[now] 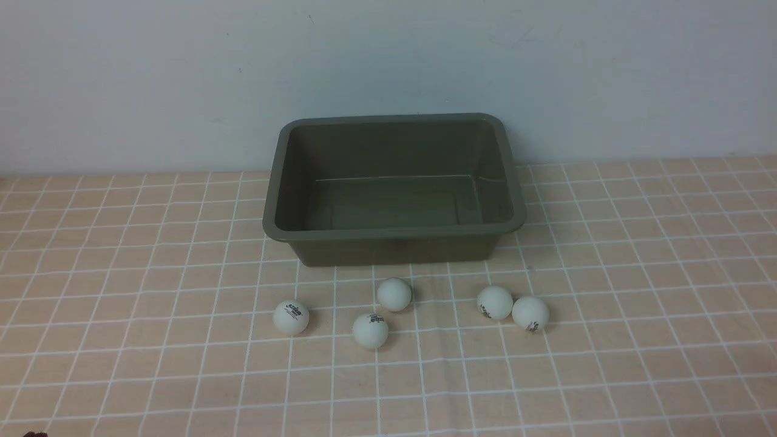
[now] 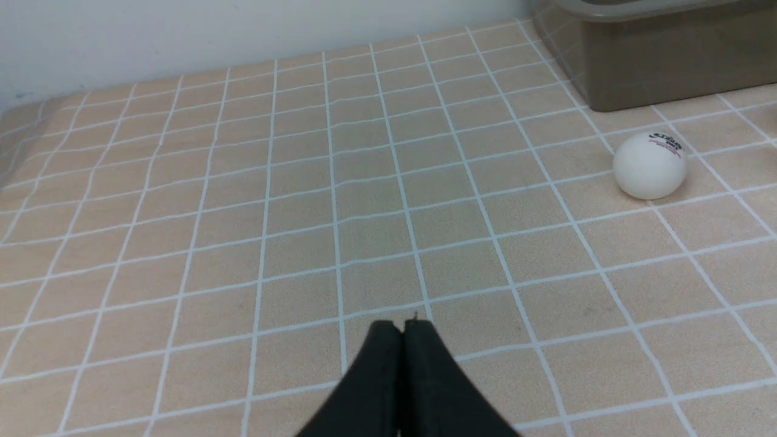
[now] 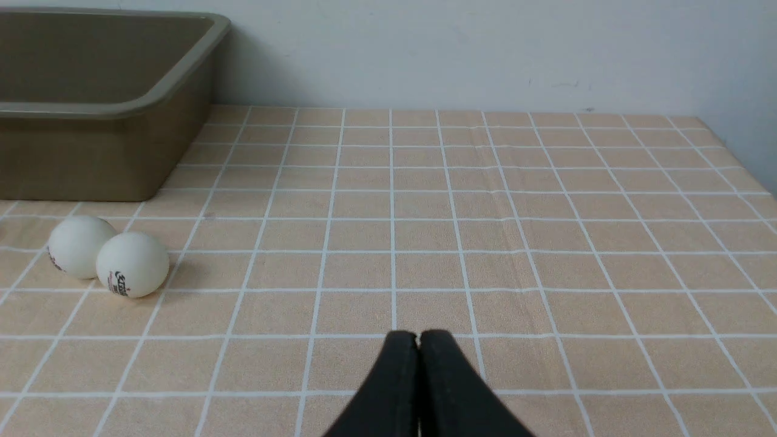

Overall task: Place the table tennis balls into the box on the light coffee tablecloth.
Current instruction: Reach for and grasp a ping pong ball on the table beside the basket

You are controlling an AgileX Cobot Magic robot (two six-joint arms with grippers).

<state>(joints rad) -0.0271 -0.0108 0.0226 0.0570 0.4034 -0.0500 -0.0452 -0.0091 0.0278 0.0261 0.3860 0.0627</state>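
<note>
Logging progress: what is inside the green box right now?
Only its bare floor and walls show inside the box. The near wall hides a strip of floor. All five balls lie outside on the tablecloth.

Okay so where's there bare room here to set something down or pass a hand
Bare tablecloth lies left and right of the box, and across the wide band nearer the robot than the table tennis balls. It is crowded in front of the box, where all five lie; the rightmost pair looks touching.
</note>
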